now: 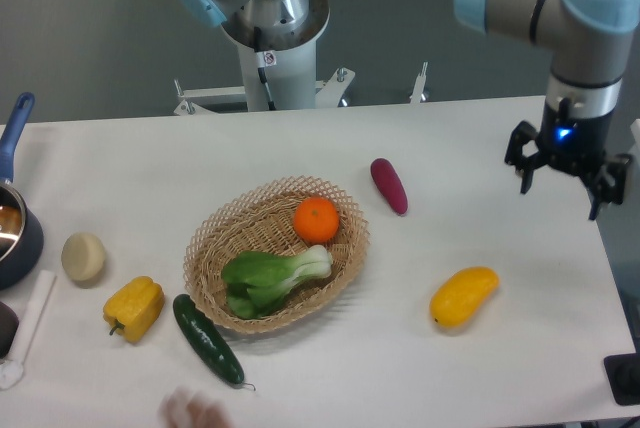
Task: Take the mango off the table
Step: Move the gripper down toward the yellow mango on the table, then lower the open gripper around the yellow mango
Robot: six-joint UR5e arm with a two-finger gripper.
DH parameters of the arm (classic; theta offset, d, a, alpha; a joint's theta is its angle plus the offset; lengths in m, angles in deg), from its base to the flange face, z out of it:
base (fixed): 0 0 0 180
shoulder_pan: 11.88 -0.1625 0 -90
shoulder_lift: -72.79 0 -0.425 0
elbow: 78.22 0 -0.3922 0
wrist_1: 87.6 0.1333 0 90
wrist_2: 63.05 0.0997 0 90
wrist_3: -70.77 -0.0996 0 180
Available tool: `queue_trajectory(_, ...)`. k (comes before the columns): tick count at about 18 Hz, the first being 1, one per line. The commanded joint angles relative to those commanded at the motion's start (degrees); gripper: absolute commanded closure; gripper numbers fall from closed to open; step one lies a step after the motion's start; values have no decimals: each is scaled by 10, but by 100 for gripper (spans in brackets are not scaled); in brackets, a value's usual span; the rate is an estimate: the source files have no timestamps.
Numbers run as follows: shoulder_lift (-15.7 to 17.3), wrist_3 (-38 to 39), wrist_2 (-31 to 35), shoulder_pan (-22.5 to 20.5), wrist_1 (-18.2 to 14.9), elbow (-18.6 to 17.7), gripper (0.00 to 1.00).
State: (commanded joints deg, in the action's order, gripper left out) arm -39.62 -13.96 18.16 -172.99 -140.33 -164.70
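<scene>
The mango (463, 296) is a smooth yellow-orange oblong fruit lying on the white table (470, 148) at the front right, right of the basket. My gripper (562, 191) hangs at the far right edge of the table, behind and to the right of the mango and well apart from it. Its black fingers (526, 173) stand spread apart and point down, with nothing between them.
A wicker basket (277, 253) at centre holds an orange (316, 219) and a bok choy (272, 277). A purple sweet potato (389, 186) lies behind the mango. A cucumber (207, 338), yellow bell pepper (133, 307), potato (83, 257) and blue pot (14, 228) sit at left.
</scene>
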Motion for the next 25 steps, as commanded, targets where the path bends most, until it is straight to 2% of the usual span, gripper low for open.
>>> queue_trajectory(6,-47,4,0,36,51,5,0)
queue_trajectory(14,-98,12,-8,44,48,11,0)
queue_trajectory(18,-113,13,-4,59,47,7,0)
queue_trajectory(25,-119,13,-2,71,45,-9,0)
